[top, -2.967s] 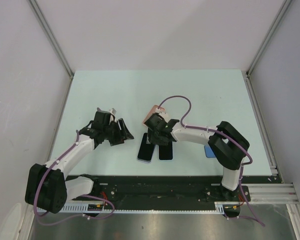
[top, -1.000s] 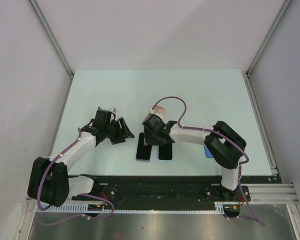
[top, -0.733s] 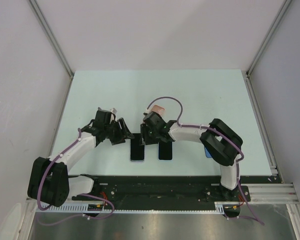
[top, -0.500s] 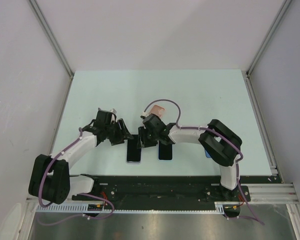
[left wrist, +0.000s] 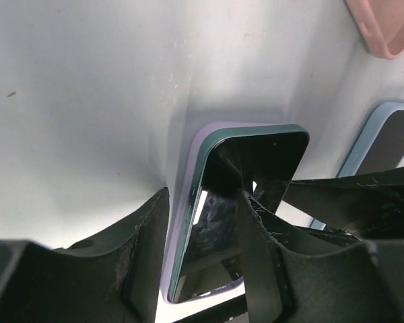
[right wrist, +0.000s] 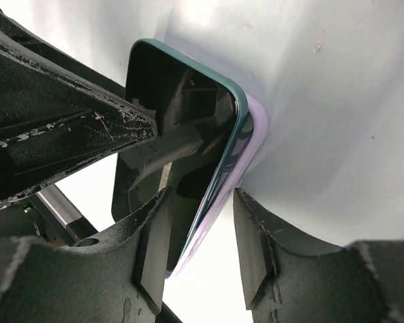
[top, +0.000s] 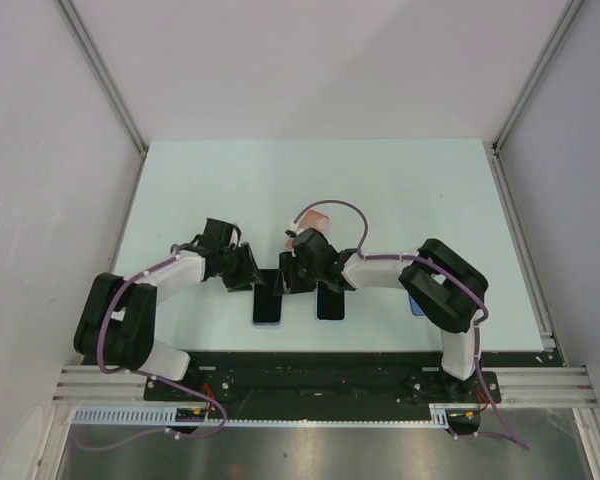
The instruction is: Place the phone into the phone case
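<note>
Step in hand, as I judged it: seating the phone (left wrist: 252, 168) fully into the lilac phone case (right wrist: 250, 131). Both lay together on the tabletop (top: 280, 180) near its front edge, between the two arms. The left end effector (left wrist: 202, 202) had its fingers spread, straddling one long edge of phone and case. The right end effector (right wrist: 200, 198) was also spread and straddled the opposite long edge. Neither was pinching anything that I could see. To do this well, I would press straight down along the raised edge while the other arm steadies the case, working from one corner along the side so the lip snaps over in turn. Sideways force risks sliding the pair on the smooth tabletop or popping a seated corner out. The phone had a glossy black screen and a dark green frame with rounded corners. In the right wrist view its green edge stood proud of the lilac lip, so that side looked not yet seated. A second phone (top: 330, 303) lay just beside it, and a pink case (top: 316, 218) lay farther back.
</note>
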Controlling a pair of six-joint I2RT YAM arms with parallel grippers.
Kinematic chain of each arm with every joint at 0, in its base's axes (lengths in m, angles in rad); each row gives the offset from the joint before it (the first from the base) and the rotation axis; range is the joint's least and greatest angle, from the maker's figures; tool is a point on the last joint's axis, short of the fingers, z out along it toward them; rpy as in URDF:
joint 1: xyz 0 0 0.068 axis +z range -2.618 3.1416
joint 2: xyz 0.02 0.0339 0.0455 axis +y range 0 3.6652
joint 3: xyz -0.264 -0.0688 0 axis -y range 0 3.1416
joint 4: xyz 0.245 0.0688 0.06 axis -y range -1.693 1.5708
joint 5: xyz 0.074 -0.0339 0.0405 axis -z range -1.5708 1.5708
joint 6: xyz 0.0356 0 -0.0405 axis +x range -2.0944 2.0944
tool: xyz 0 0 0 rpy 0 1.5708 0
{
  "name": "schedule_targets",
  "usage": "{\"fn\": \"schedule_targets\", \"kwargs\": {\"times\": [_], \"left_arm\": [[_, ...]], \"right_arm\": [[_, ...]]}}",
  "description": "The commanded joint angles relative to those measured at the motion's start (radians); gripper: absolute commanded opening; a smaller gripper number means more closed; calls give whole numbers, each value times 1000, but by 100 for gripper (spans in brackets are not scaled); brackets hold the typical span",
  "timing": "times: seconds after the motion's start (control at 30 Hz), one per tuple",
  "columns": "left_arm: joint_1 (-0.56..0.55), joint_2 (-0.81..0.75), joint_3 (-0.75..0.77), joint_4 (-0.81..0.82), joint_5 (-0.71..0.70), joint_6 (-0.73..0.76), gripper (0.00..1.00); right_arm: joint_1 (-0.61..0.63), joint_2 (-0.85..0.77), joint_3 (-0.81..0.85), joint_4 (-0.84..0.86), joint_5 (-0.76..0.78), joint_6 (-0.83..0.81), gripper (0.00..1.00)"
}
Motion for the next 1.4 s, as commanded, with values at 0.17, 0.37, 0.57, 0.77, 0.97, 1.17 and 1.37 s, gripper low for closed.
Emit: {"fn": "schedule_targets", "kwargs": {"times": [0.17, 0.37, 0.57, 0.77, 0.97, 1.17, 1.37], "left_arm": [[-53, -10, -12, 65, -15, 28, 31], [-93, -64, -55, 85, -18, 10, 32], [-96, -81, -69, 88, -6, 2, 38], [-107, -66, -90, 137, 34, -23, 39], [-99, -144, -23, -1, -115, -41, 66], [-53, -121, 49, -60, -158, -35, 68], [-48, -34, 85, -40, -122, -23, 60]], "right_arm": [[-38, 13, -15, 103, 20, -31, 46], [-55, 35, -15, 181, -29, -58, 43], [-52, 62, -17, 226, -69, -41, 40], [-52, 81, -17, 249, -82, -38, 38], [-51, 73, -15, 212, -60, -58, 37], [-43, 59, -41, 220, -48, -53, 37], [-44, 41, -67, 223, -39, -44, 38]]}}
